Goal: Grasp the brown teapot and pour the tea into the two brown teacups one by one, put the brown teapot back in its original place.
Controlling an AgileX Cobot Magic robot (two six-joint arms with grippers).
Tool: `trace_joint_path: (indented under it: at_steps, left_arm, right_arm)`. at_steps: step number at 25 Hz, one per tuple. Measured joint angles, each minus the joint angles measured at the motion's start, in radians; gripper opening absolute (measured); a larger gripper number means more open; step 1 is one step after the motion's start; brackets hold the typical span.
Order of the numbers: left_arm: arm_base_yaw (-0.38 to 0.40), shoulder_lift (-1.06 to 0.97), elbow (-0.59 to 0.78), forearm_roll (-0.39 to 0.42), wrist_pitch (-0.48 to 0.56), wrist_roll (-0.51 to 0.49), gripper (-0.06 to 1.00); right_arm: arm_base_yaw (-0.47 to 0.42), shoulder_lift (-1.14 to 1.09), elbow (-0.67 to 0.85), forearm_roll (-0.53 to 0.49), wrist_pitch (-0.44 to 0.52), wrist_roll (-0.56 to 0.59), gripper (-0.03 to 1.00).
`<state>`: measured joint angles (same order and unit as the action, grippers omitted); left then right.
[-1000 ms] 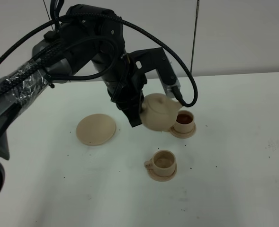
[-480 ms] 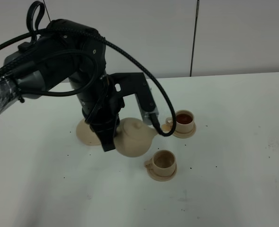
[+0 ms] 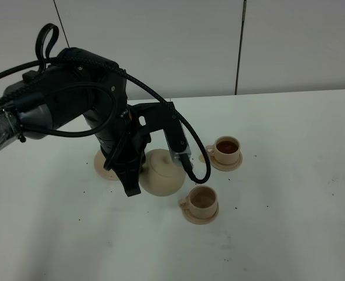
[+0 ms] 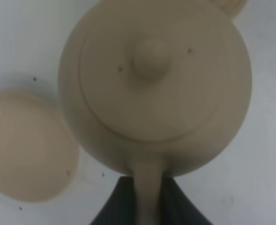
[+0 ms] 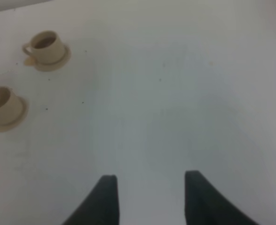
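Here the left hand (image 4: pixel 147 208) is clenched on the brown teapot (image 3: pixel 162 174), its two dark fingers (image 4: pixel 114 212) pinching the loop handle (image 4: pixel 147 187) from either side. The teapot is upright, and the left wrist view looks almost straight down on its domed lid (image 4: pixel 149 61) with the round knob. It hangs low over the desk (image 3: pixel 289 234), left of the middle; whether its base touches the surface I cannot tell.

Just beside it, toward the desk's left edge, lies the large saucer (image 4: pixel 27 150), mostly hidden behind the black arm (image 3: pixel 72 99) in the high view. From the wrist view the teapot's body overlaps the saucer's rim but is not centred on it.

The two teacups stand to the right of the teapot, each on its own small saucer. The far teacup (image 3: pixel 228 148), nearer the desk's far edge, holds dark reddish-brown liquid. The near teacup (image 3: pixel 202 201), closer to the front edge and just beside the teapot, shows a pale tan inside.

The right hand (image 5: pixel 150 177) is released, its fingers well apart above bare desk, and both teacups are well away from it.
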<state>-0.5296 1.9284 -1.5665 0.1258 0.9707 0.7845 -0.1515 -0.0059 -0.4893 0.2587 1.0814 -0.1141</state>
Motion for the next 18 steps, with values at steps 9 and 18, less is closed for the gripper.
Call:
trace_joint_path:
  at_steps: [9,18]
  left_arm:
    - [0.000,0.005,0.035,0.007,-0.097,0.001,0.17]
    - [0.000,0.048,0.035,-0.035,-0.131,0.027,0.17]
  right_arm:
    - [0.000,0.000,0.000,0.000,0.000,0.000,0.33]
    - [0.000,0.000,0.000,0.000,0.000,0.000,0.33]
